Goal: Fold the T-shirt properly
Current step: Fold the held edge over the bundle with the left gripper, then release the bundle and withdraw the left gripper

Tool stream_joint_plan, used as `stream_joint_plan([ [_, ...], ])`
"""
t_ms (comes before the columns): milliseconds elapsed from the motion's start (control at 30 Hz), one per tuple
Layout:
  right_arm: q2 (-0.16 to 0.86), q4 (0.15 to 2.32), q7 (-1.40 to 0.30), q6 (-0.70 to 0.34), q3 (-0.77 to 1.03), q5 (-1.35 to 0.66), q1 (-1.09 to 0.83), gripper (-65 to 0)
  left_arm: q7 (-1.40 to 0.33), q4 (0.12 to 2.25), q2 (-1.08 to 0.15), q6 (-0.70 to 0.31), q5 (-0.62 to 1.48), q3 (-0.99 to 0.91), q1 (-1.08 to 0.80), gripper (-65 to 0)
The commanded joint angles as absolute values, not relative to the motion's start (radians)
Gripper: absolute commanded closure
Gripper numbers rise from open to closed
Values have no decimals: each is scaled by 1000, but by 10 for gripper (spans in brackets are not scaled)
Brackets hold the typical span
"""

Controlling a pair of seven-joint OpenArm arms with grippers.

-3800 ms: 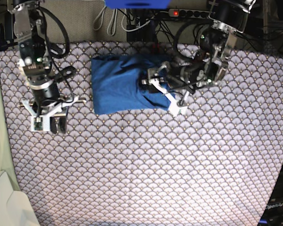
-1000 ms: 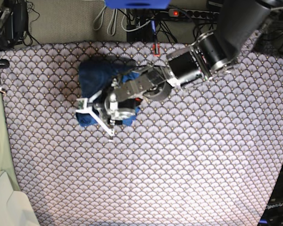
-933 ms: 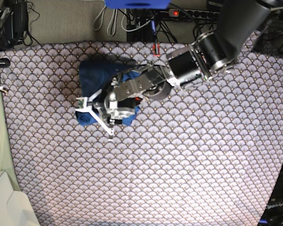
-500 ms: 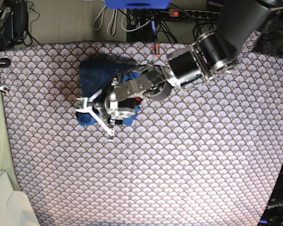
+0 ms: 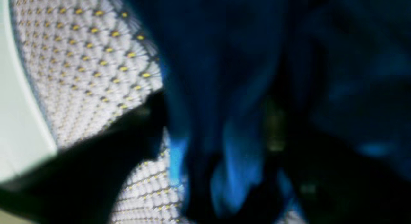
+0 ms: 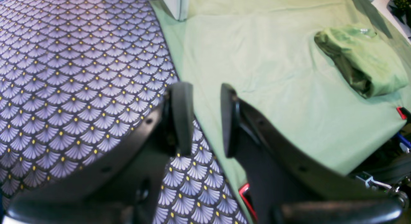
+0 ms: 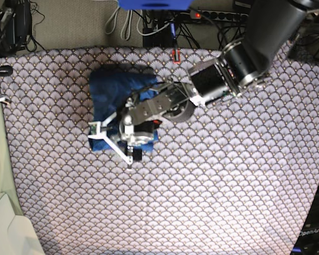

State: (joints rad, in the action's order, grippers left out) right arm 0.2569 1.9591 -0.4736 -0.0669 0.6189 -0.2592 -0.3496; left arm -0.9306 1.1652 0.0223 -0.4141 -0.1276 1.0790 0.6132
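Base view: T-shirt (image 7: pixel 117 90) folded into a compact blue rectangle upper-left of centre on tabletop (image 7: pixel 212 191); left gripper (image 7: pixel 112 144) at its near edge, jaws spread, releasing a fold. Right gripper (image 6: pixel 202 118) parked off-cloth, jaws slightly parted, empty. Next: retract, flatten T-shirt

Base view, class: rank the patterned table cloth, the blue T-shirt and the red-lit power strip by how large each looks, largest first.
1. Table cloth: it fills most of the picture.
2. T-shirt: a folded patch, partly hidden under the left arm.
3. Power strip: a thin bar at the top edge, partly hidden, so its real size is unsure.
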Motion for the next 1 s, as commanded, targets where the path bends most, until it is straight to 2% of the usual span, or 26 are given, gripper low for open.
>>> stream_joint_plan([
  [0,272,1974,-444,-71,625,-255,-348,-163,-929,1184,35,-409,-131,1070,639,-470],
  [100,272,1974,-444,-71,625,-255,-348,-163,-929,1193,33,-407,-131,1070,648,-551],
  [167,272,1972,-444,-71,625,-255,-348,-163,-929,1213,31,-404,-130,1069,661,-573],
  [400,248,1972,-444,-73,627,-255,-348,-163,-940,1349,33,-409,-213,852,654,-573],
  [567,219,1974,-444,-76,624,-257,-367,-163,-989,1405,28,-410,-318,802,654,-573],
  [700,157,1982,-444,-209,601,-257,-390,-162,-998,1454,-31,-410,-352,693,636,-573],
  [867,53,2002,-437,-398,552,-257,-395,-158,-998,1550,-168,-410,-349,417,542,-572],
  [967,22,2015,-433,-501,504,-257,-387,-114,-998,1607,-246,-412,-349,251,450,-572],
])
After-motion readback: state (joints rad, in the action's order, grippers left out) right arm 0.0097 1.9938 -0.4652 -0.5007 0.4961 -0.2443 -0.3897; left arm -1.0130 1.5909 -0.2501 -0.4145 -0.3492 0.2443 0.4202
